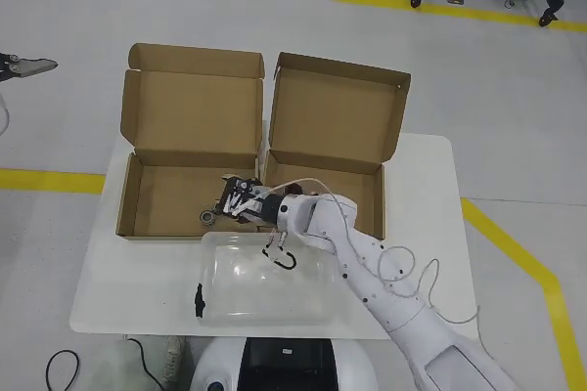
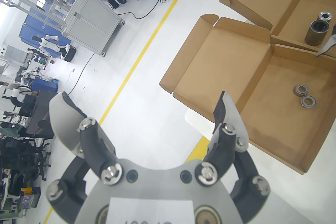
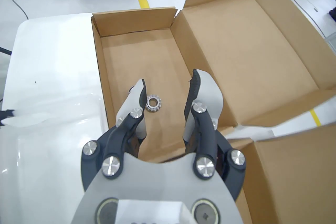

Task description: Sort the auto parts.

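Right pincer (image 3: 168, 78) is hanging over the left cardboard box (image 3: 136, 51) with its fingers partly open and nothing between the pads, so it's sitting empty. One small metal bearing (image 3: 153, 103) is lying on the box floor and showing in the gap between the fingers, not touching either one. A second bearing (image 3: 130, 90) is peeking out from behind one finger, just beside the first.

From the top view, the right pincer (image 1: 237, 195) is hovering near the front wall of the left cardboard box (image 1: 166, 195), with a bearing (image 1: 206, 217) lying just beside it. Its arm is crossing over the front of the right cardboard box (image 1: 362, 186). Both boxes are sitting side by side on the white counter (image 1: 421, 195), lids flipped open away from the robot. A clear plastic bin (image 1: 254, 293) is sitting in front of them, near the counter's front edge.

Left pincer (image 2: 143, 96) is gaping wide open with nothing in it. It's hanging over the floor, off the counter and well apart from the boxes (image 1: 24, 66).

Its wrist view is showing both bearings in the nearer box, and in the farther box a dark sleeve (image 2: 316, 32) is standing upright with a smaller metal cylinder (image 2: 325, 16) just beside it.
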### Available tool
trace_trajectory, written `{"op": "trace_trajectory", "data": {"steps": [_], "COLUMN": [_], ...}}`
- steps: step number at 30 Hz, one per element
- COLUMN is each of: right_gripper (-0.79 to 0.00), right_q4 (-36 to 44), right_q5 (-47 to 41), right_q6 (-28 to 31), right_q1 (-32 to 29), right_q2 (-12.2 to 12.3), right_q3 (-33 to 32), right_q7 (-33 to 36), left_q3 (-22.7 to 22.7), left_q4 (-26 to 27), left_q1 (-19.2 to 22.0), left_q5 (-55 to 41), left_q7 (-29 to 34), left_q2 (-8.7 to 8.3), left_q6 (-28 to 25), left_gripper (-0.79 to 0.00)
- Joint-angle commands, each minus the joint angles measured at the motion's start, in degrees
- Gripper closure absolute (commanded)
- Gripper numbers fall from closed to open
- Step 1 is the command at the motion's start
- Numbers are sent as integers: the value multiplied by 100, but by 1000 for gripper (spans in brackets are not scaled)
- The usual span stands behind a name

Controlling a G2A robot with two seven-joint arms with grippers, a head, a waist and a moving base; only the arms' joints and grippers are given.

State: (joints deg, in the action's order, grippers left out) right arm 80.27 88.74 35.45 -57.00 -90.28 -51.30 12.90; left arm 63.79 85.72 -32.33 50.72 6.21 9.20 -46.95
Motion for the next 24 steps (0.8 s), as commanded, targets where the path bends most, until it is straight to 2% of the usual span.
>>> {"op": "trace_trajectory", "data": {"steps": [1,9,13,18,21,24], "right_gripper": [-289,-305,-369,-400,-474,-594], "right_q4": [588,1863,2283,2672,2826,3101], "right_q5": [89,312,368,411,398,434], "right_q6": [94,130,26,-101,-164,-393], "right_q1": [-483,-1828,-2346,-2914,-3145,-3482], "right_q2": [134,474,593,709,766,808], "right_q3": [-362,-1371,-1826,-2272,-2514,-2683], "right_q7": [54,-122,-312,-505,-653,-855], "left_q3": [0,0,0,0,0,0], "left_q4": [0,0,0,0,0,0], "left_q1": [0,0,0,0,0,0], "left_q5": [0,0,0,0,0,0], "left_q7": [0,0,0,0,0,0], "left_q2": [0,0,0,0,0,0], "left_q6": [0,0,0,0,0,0], "left_gripper": [-785,-785,-785,-785,-785,-785]}}
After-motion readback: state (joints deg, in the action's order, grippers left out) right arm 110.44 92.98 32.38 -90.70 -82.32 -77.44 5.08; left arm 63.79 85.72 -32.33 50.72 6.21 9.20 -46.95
